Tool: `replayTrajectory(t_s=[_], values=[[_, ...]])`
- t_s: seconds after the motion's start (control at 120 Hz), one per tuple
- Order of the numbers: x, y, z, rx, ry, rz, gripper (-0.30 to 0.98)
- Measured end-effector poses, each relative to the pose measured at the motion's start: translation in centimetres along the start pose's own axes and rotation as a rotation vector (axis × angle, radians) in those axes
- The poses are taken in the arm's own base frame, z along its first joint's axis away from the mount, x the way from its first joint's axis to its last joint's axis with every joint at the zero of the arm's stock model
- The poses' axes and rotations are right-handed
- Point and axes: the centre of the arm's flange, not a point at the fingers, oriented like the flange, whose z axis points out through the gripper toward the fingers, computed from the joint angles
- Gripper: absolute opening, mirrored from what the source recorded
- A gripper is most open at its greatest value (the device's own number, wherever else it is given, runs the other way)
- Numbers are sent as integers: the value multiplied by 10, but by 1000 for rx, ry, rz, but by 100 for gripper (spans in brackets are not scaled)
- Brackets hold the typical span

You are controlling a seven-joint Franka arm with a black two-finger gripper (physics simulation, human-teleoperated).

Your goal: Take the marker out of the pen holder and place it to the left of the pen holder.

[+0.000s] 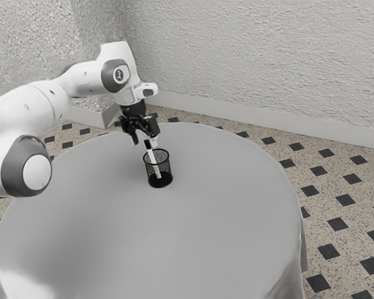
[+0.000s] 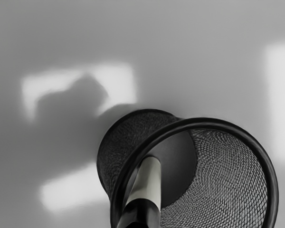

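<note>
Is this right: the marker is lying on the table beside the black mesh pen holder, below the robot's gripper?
Not quite: the marker is inside the black mesh pen holder, leaning, as the exterior view shows. It is below the gripper, as you say.

One marker [image 2: 149,180], one pen holder [image 2: 228,175]

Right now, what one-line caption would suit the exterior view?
Open gripper close above a black-capped white marker leaning in a mesh pen holder on a round grey table.
</note>
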Motion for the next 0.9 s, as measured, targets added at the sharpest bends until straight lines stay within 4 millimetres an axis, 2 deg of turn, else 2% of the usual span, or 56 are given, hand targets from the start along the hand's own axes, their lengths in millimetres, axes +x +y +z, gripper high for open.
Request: replayTrajectory(t_s=[0.225, 0.367, 0.433, 0.533, 0.658, 0.725, 0.817, 0.9], values=[[3, 2, 2, 5, 14, 9, 17], [3, 2, 0, 14, 17, 11, 2], [4, 11, -7, 42, 16, 28, -1], [-3, 25, -42, 98, 21, 49, -5], [-33, 60, -141, 181, 83, 76, -7], [-50, 67, -175, 217, 89, 74, -8], [-64, 60, -189, 265, 53, 57, -9], [-70, 30, -175, 290, -24, 16, -10]])
